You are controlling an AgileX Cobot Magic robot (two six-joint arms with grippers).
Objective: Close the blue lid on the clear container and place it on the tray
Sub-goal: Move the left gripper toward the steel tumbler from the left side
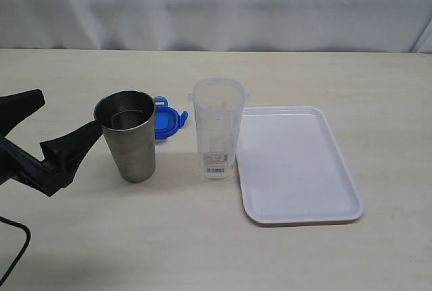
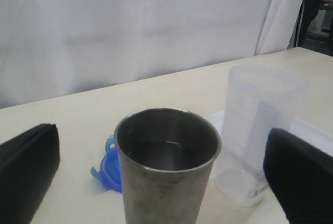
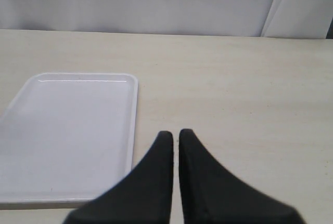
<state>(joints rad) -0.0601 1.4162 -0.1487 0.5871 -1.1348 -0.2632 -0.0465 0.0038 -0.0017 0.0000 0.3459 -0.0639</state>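
Hidden and cropped
The blue lid (image 1: pixel 169 123) lay mostly behind the metal cup (image 1: pixel 129 139); the tray (image 3: pixel 62 135) ran off the right wrist view's edge; the clear container (image 2: pixel 260 109) looked blurred in the left wrist view.

Matte black tapered jaws (pointed tips); thin black cable (image 1: pixel 28 233).

Lab bench (image 1: pixel 202 250), white curtain (image 1: pixel 216 7) backdrop

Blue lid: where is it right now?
In the exterior view the blue lid sits left of centre, behind the gap between the metal cup and the clear container, its left edge hidden by the cup.
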